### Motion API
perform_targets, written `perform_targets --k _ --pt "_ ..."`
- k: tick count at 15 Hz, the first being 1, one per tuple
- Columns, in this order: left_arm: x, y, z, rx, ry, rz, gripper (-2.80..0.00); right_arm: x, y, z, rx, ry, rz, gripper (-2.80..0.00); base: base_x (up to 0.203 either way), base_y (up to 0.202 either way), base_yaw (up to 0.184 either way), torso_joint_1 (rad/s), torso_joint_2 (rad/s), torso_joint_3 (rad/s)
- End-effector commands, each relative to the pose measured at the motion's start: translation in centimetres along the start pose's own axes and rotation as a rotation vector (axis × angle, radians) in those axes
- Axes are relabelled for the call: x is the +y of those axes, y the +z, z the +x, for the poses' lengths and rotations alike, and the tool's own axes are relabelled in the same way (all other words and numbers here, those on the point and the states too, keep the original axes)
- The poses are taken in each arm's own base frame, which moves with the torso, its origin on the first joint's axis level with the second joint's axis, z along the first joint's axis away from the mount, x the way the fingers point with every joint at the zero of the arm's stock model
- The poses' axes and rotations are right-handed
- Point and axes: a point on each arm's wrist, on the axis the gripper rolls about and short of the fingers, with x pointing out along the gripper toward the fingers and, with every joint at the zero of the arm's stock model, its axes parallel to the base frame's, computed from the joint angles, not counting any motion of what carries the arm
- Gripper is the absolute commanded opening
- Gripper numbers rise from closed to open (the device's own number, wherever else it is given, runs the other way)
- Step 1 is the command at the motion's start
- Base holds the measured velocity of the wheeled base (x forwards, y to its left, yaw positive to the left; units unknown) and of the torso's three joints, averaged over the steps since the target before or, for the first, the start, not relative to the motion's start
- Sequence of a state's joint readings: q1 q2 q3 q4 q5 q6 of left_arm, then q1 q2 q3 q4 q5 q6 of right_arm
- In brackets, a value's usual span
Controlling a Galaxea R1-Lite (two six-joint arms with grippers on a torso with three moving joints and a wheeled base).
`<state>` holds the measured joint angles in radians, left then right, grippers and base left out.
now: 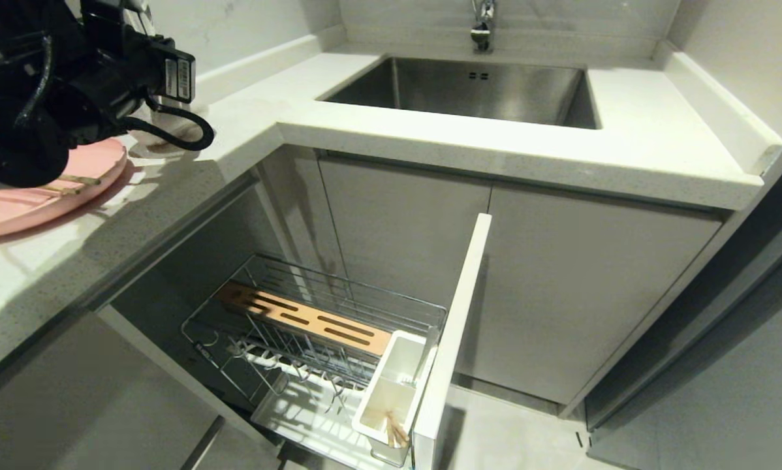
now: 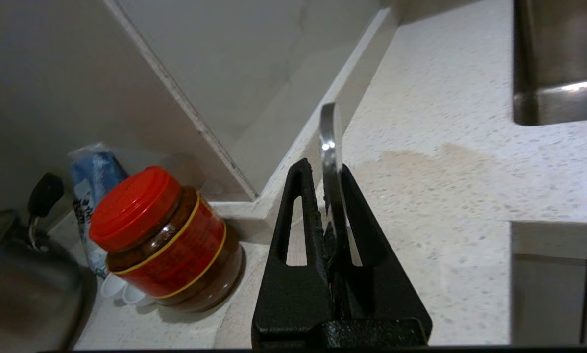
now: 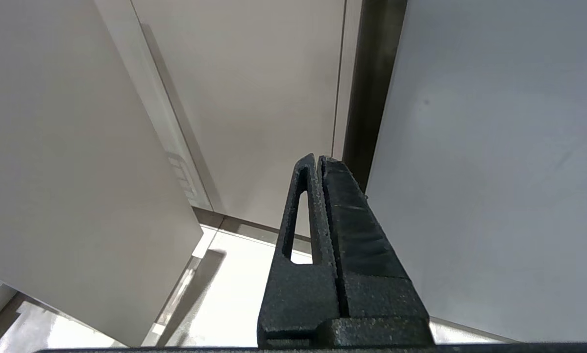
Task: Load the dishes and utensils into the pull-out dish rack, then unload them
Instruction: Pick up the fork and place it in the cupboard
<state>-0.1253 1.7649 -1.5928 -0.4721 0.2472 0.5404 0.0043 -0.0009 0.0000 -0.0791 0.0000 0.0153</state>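
between the left claw's [image 2: 329, 169] closed fingers sits a slim metal utensil [image 2: 329, 142], held over the counter [image 2: 435, 196]. just beside it stands a red-lidded jar [image 2: 161, 240]. well below, the rack [image 1: 339, 339] is pulled out, chopsticks [image 1: 396, 431] in its box. the right claw [image 3: 319, 164] is closed, empty.

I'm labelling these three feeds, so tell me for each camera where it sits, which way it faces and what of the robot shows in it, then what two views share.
Head view: high on the robot, looking forward and down at the countertop, sink and pulled-out dish rack; the left arm shows at upper left.
Left wrist view: behind the left gripper, shut on a slim metal utensil, facing the counter corner and a red-lidded jar.
Right wrist view: behind the right gripper, shut and empty, facing cabinet panels and floor.
Shared: head and left wrist views both show countertop and sink.
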Motion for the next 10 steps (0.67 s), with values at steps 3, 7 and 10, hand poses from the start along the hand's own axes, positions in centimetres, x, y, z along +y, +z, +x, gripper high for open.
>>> perform_targets --k 3,7,10 --pt "0.6 -0.1 0.3 0.001 0.038 -0.022 -2.8 0.0 -0.7 0.2 0.026 0.0 0.0 -2.8 0.0 0.0 0.0 0.0 0.0 0.0" --pt "1.6 0.0 0.6 -0.04 0.113 -0.067 -2.8 0.0 -0.7 0.2 0.026 0.0 0.0 -2.8 0.0 0.0 0.0 0.0 0.0 0.0" --pt "2.2 -0.1 0.6 -0.036 0.149 -0.07 -2.8 0.0 -0.7 0.2 0.026 0.0 0.0 -2.8 0.0 0.0 0.0 0.0 0.0 0.0"
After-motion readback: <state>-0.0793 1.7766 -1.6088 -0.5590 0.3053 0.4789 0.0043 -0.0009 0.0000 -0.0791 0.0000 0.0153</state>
